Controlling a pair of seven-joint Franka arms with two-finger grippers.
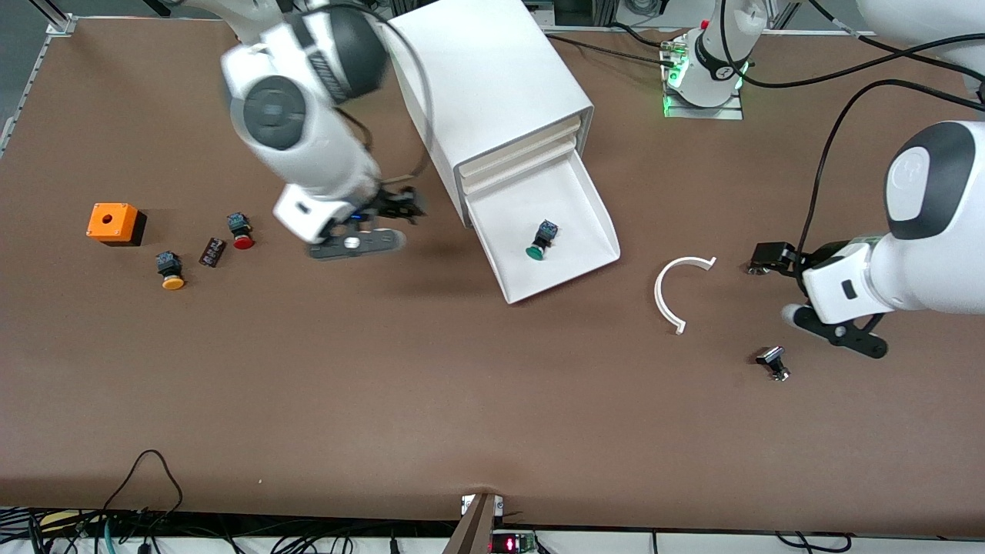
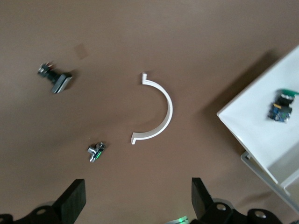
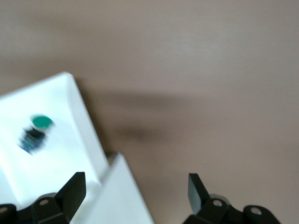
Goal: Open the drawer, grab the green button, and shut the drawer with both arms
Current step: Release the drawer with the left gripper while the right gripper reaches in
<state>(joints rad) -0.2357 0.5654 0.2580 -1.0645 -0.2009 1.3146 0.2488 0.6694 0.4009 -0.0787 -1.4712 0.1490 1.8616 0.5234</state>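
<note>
The lowest drawer [image 1: 573, 254] of the white cabinet [image 1: 492, 85] is pulled out. The green-capped button [image 1: 541, 240] lies on its side in the drawer. It also shows in the left wrist view [image 2: 281, 104] and the right wrist view [image 3: 35, 131]. My right gripper [image 1: 402, 205] is open and empty. It hangs beside the cabinet's front corner, toward the right arm's end; in its own view [image 3: 135, 181] the corner lies between the fingers. My left gripper [image 1: 769, 258] is open and empty, high over bare table toward the left arm's end [image 2: 137, 186].
A white curved strip [image 1: 680, 293] lies between the drawer and the left gripper. A small black part [image 1: 773, 362] lies nearer the camera. A red button [image 1: 241, 231], a yellow button [image 1: 171, 271], a dark chip [image 1: 212, 251] and an orange box [image 1: 115, 223] sit toward the right arm's end.
</note>
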